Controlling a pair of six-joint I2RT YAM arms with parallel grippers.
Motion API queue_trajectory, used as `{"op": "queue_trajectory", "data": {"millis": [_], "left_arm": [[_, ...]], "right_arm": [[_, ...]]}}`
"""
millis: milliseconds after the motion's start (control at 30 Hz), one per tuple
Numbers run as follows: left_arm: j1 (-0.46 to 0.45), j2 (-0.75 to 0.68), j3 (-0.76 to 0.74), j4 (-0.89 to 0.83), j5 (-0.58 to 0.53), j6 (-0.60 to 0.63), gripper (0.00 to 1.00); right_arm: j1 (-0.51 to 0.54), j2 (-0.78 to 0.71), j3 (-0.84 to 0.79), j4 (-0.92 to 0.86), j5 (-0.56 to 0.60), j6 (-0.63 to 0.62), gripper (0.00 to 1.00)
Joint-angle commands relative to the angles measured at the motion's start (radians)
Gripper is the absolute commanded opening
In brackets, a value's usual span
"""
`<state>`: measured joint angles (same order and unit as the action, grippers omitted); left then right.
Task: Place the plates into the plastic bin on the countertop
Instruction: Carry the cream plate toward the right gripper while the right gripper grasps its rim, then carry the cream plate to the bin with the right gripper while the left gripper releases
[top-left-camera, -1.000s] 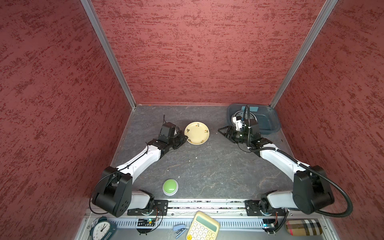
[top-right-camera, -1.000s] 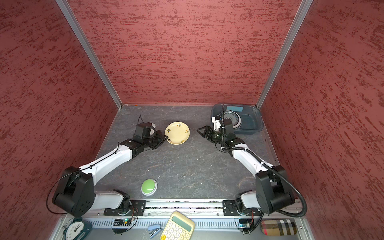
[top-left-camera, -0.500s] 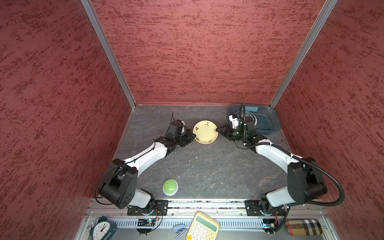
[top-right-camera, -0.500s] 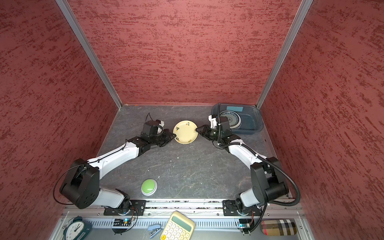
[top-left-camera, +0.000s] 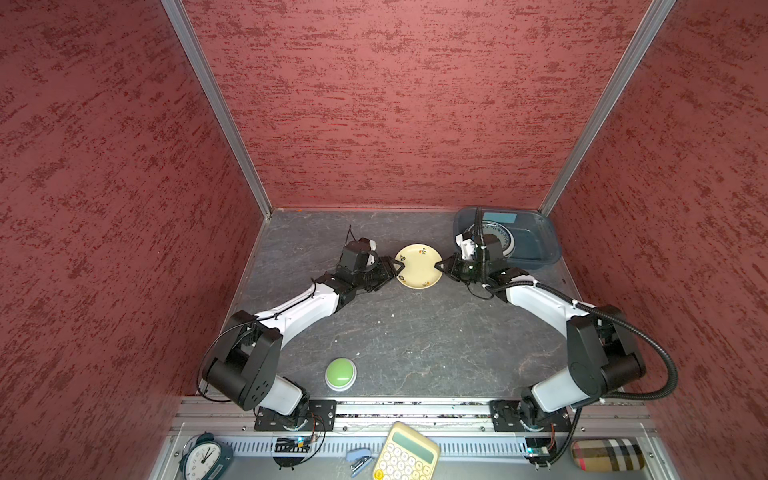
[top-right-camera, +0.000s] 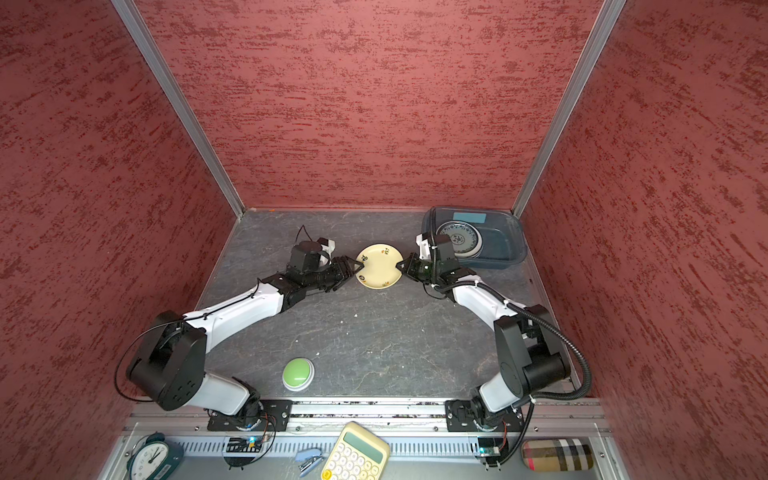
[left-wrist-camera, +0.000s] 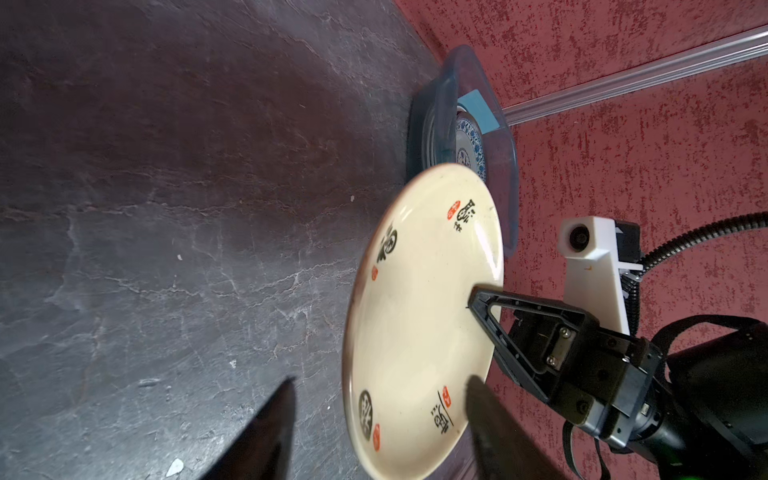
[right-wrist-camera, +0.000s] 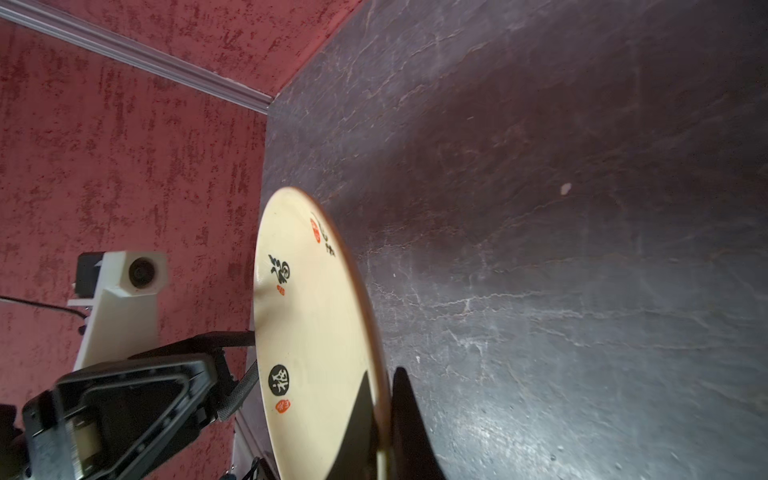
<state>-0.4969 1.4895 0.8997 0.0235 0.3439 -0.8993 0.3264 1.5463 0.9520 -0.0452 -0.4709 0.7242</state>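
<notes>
Setting: booth with red textured walls (top-left-camera: 395, 104); dark grey veined counter (top-left-camera: 415, 340).

Item 1, cream plate (top-left-camera: 417, 266) (top-right-camera: 379, 266): round, black characters and red seals near the rim. Position: mid-rear of the counter, between the two tools, left of the bin. Appears lifted clear of the counter, roughly level; seen face-on from the left wrist (left-wrist-camera: 419, 316) and nearly edge-on from the right wrist (right-wrist-camera: 316, 332).

Item 2, right tool (top-left-camera: 439, 266) (right-wrist-camera: 382, 415): pressed together on the cream plate's rim, one finger on its face, one behind.

Item 3, left tool (top-left-camera: 399, 264) (left-wrist-camera: 380, 380): spread wide, fingers straddling the opposite rim; contact cannot be told.

Item 4, bin (top-left-camera: 536, 249): translucent blue-grey, rear right corner of the counter, light-blue label (top-left-camera: 498, 217) on the far wall. Contents: patterned plate (top-right-camera: 459, 240), blue-and-white, at its left end, partly behind the right arm in a top view.

Item 5, green button (top-left-camera: 340, 374): front of the counter, well apart from the plates.

Item 6, front tray: clock (top-left-camera: 203, 457), stapler (top-left-camera: 359, 459), calculator (top-left-camera: 405, 453), plaid case (top-left-camera: 606, 455).
</notes>
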Motion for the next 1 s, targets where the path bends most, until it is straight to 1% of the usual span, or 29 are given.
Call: {"op": "queue_trajectory", "data": {"millis": [0,167,367,467,633,733,967], "left_arm": [[-0.001,0.015,0.018,0.020,0.011,0.026,0.99],[0.011,-0.001,0.013,0.009,0.008,0.039,0.99],[0.060,-0.036,-0.020,0.022,0.025,0.036,0.99],[0.090,-0.057,-0.038,0.005,0.033,0.046,0.99],[0.152,-0.112,-0.108,0.016,0.031,0.051,1.00],[0.195,-0.134,-0.139,0.018,0.035,0.060,0.99],[0.272,-0.127,-0.147,0.006,0.088,0.096,0.99]], "right_arm": [[0.003,-0.031,0.060,-0.028,0.098,-0.024,0.00],[0.000,-0.019,0.118,-0.102,0.159,-0.052,0.00],[-0.023,-0.008,0.166,-0.153,0.214,-0.069,0.00],[-0.058,-0.010,0.184,-0.182,0.241,-0.078,0.00],[-0.129,-0.021,0.216,-0.219,0.266,-0.093,0.00],[-0.187,-0.025,0.237,-0.233,0.282,-0.093,0.00],[-0.280,-0.002,0.289,-0.268,0.402,-0.119,0.00]]}}
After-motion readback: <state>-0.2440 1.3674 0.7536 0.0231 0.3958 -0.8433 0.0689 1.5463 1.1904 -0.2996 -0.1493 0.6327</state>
